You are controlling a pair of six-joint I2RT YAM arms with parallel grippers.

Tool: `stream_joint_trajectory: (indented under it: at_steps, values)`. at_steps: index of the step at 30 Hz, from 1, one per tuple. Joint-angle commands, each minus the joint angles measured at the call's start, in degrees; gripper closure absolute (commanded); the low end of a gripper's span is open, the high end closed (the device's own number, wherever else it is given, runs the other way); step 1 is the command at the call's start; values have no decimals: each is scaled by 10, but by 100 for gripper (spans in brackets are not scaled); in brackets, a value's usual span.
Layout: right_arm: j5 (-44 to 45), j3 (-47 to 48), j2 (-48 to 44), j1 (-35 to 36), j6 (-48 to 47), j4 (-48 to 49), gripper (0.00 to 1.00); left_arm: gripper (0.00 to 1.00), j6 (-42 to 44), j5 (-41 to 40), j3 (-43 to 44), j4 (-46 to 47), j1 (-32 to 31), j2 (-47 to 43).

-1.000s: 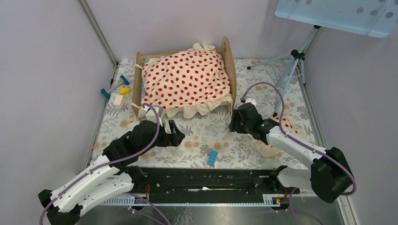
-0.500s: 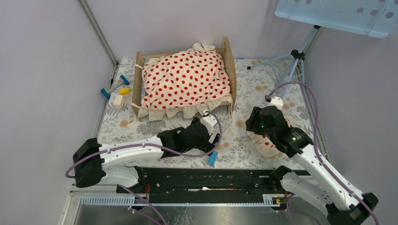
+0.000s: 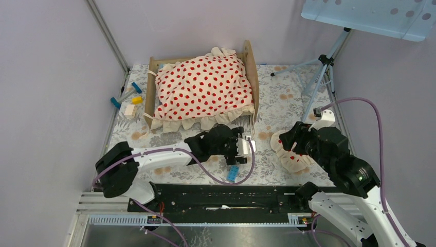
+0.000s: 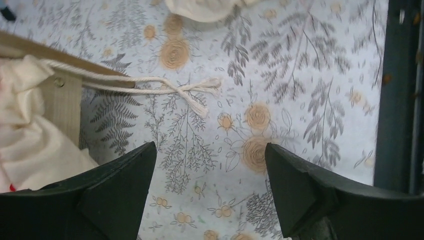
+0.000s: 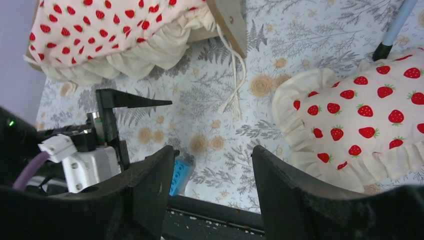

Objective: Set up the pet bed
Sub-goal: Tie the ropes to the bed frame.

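Note:
The pet bed, a light-wood frame, stands at the back of the table under a cream red-dotted blanket. Its corner post shows in the left wrist view and its end board in the right wrist view. My left gripper is open over bare mat by the bed's front right corner, holding nothing. A strawberry-print ruffled pillow lies on the mat at the right. My right gripper hangs open above the pillow's left edge, empty.
A white cord trails from the bed's post onto the mat. A blue brick lies near the black front rail. Small toy pieces sit left of the bed. A tripod stands at the back right.
My left arm swung right along the bed's front to its right corner, jaws narrowing slightly. My right arm drew back to the right over the pillow, and its jaws widened a little.

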Motion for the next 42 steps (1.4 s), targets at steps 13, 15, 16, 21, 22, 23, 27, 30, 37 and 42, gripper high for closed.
stream_joint_trajectory:
  at_steps: [13,15,16,21,22,23,27,30,37,42]
  values:
    - [110,-1,-18,-3,1,-70,34,23,348,150,159,-124,56,177]
    - [112,1,-7,-3,-7,-62,34,28,362,160,165,-125,64,191]
    - [113,1,0,-3,-10,-59,33,31,369,166,171,-128,67,198]
    - [122,7,11,-3,-19,-43,32,34,405,194,203,-148,76,225]
    - [122,8,12,-4,-19,-40,32,34,412,199,210,-154,77,229]
    - [122,9,13,-3,-18,-39,32,34,421,202,217,-160,78,234]
    - [128,9,15,-3,-11,-34,32,37,435,220,245,-168,82,248]
    - [134,8,13,-3,-8,-31,32,40,448,244,277,-196,82,267]
    - [144,16,-11,-3,4,-32,34,46,487,268,427,-373,82,356]
    - [146,10,-72,-3,4,-7,39,50,487,271,455,-392,82,385]
